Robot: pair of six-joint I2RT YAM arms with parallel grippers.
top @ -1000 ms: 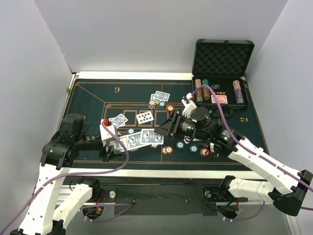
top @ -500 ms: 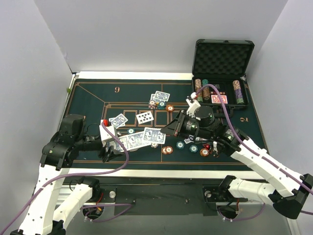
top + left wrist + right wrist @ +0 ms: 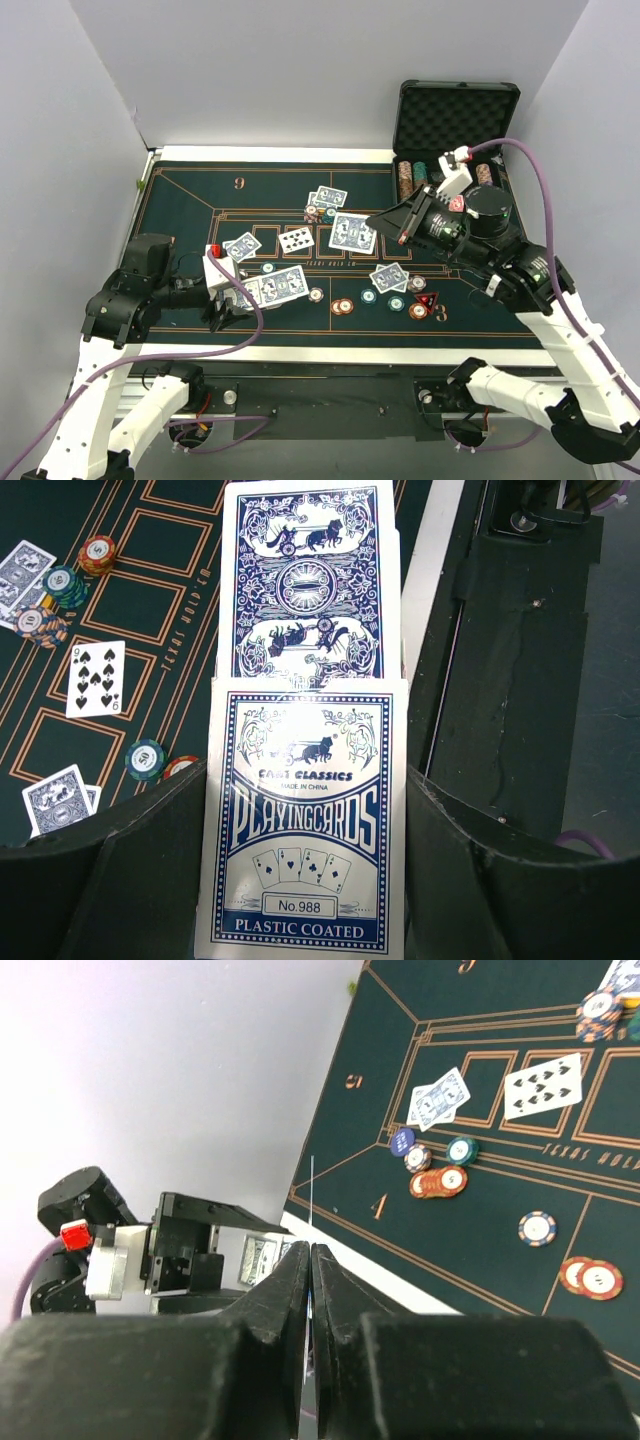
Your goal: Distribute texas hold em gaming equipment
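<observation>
My left gripper (image 3: 238, 293) (image 3: 308, 815) is shut on a blue-and-white playing card deck (image 3: 305, 830) near the mat's front left. One blue-backed card (image 3: 308, 580) sticks out ahead of the deck. My right gripper (image 3: 397, 228) (image 3: 312, 1252) is shut on a single blue-backed card (image 3: 352, 232), raised over the mat's middle and seen edge-on (image 3: 312, 1195) in the right wrist view. A face-up nine of spades (image 3: 297, 239) (image 3: 96, 678) (image 3: 543, 1085) and several blue-backed cards (image 3: 390, 277) lie on the green mat. Poker chips (image 3: 343, 306) (image 3: 438, 1180) are scattered along the front.
An open black hard case (image 3: 455, 110) stands at the back right, holding chip rows and a red-backed deck (image 3: 455, 203). More chips (image 3: 320, 212) and two cards (image 3: 331, 197) lie at mat centre back. White walls enclose the mat (image 3: 190, 200).
My right gripper shut on a card at the left gripper's deck, then rose and swung right and back with it. The left arm stayed still.
</observation>
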